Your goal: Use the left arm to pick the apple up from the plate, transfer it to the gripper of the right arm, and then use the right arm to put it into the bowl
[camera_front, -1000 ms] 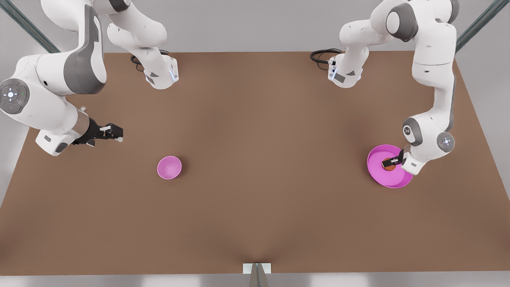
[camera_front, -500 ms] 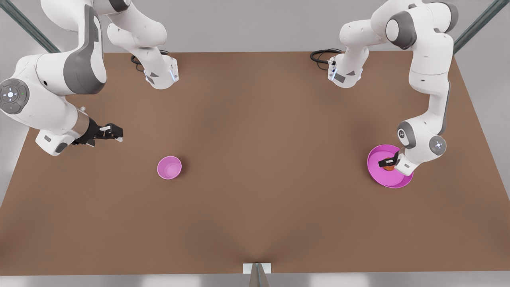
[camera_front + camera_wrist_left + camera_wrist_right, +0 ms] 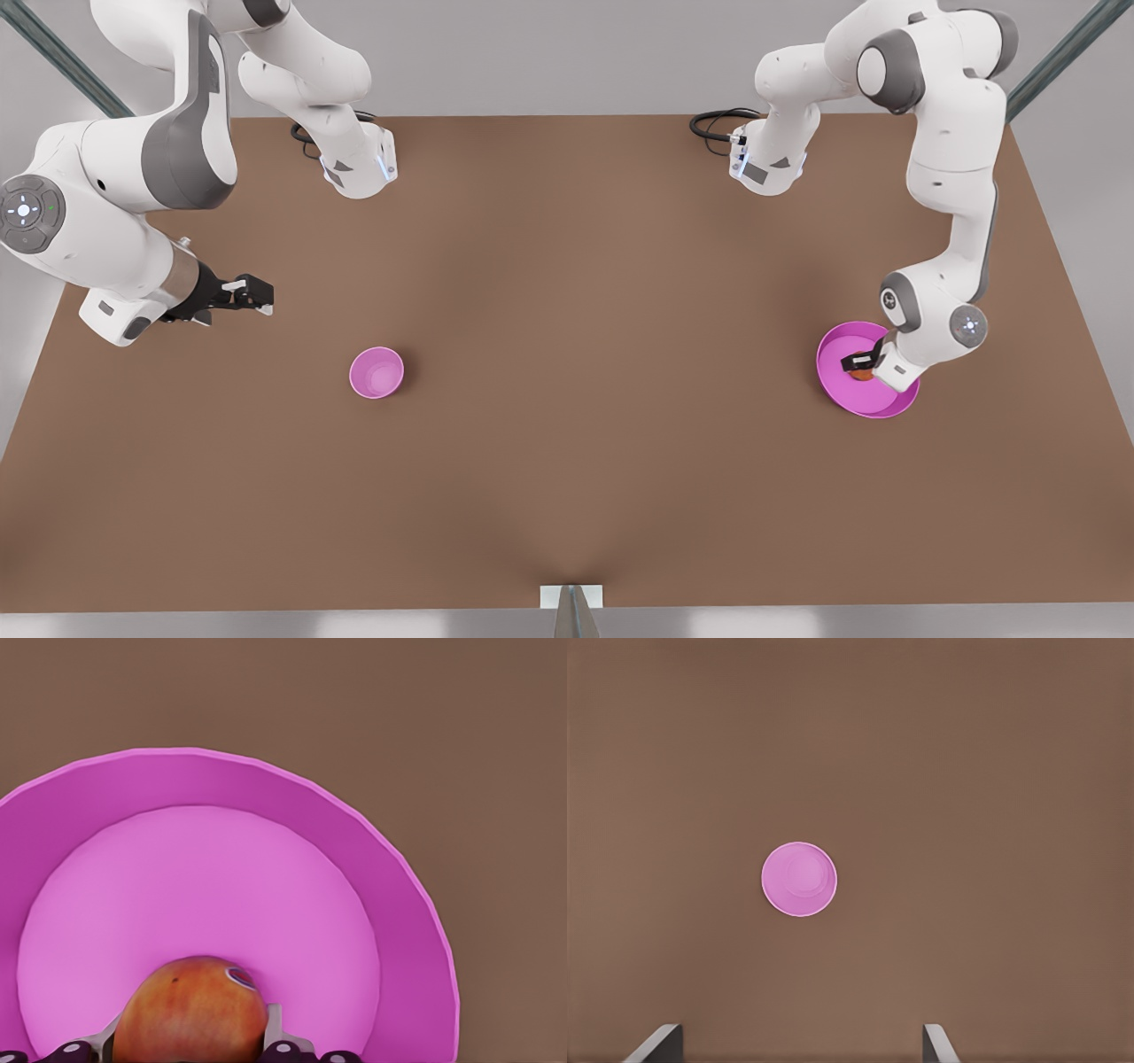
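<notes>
On the matte brown table (image 3: 567,443), the right gripper (image 3: 257,295) hangs near the left edge, fingertips (image 3: 664,1041) spread apart, the arm waiting. One small deep glossy pink bowl (image 3: 376,372) sits beside it. Toward the right edge, one wide shallow pink plate (image 3: 837,390) carries one round red-yellow apple (image 3: 190,1010), flanked by the left gripper (image 3: 861,363); whether its fingers press it I cannot tell.

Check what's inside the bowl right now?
Nothing: the bowl is empty, its pink bottom bare. The apple sits on the plate, between the left gripper's fingers. The right gripper waits apart.
</notes>
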